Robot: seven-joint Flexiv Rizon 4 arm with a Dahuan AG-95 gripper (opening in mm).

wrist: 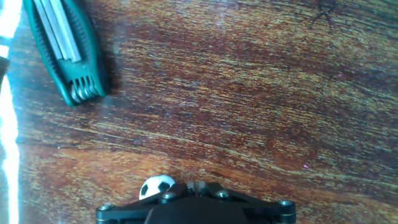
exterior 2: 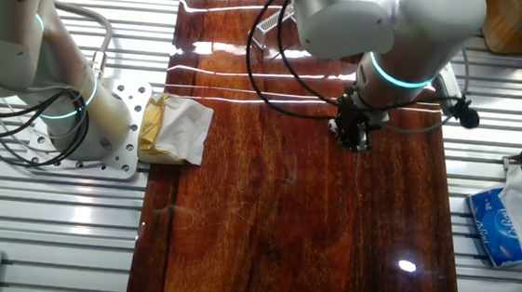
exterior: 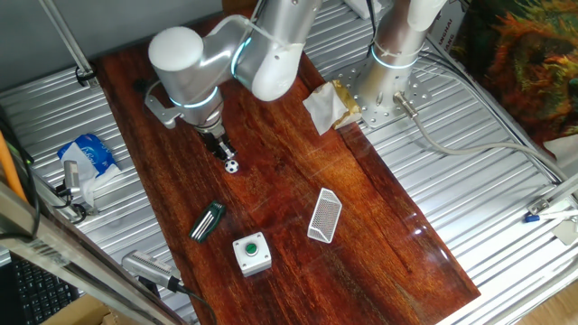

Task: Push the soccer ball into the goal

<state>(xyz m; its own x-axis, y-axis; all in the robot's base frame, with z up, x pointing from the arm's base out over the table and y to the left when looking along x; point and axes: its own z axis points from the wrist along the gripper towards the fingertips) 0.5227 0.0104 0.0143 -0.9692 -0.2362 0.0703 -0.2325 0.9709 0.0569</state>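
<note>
The soccer ball (exterior: 232, 166), tiny and white with black patches, lies on the dark wooden board. My gripper (exterior: 223, 152) stands right beside it, pointing down. In the hand view the ball (wrist: 157, 185) sits just left of my fingertips (wrist: 190, 185), touching or nearly touching them, not between them. The gripper (wrist: 196, 185) is shut, its two fingers pressed together with nothing held. The goal (exterior: 324, 216), a small white frame with mesh netting, lies on the board well to the right of the ball and nearer the front. In the other fixed view the gripper (exterior 2: 355, 139) partly hides the ball.
A dark green clip-like bar (exterior: 207, 221) (wrist: 65, 53) lies in front of the ball. A white box with a green button (exterior: 252, 253) sits near the board's front edge. Crumpled paper (exterior: 325, 106) lies by the second arm's base. A blue tissue pack (exterior: 88, 155) lies left of the board.
</note>
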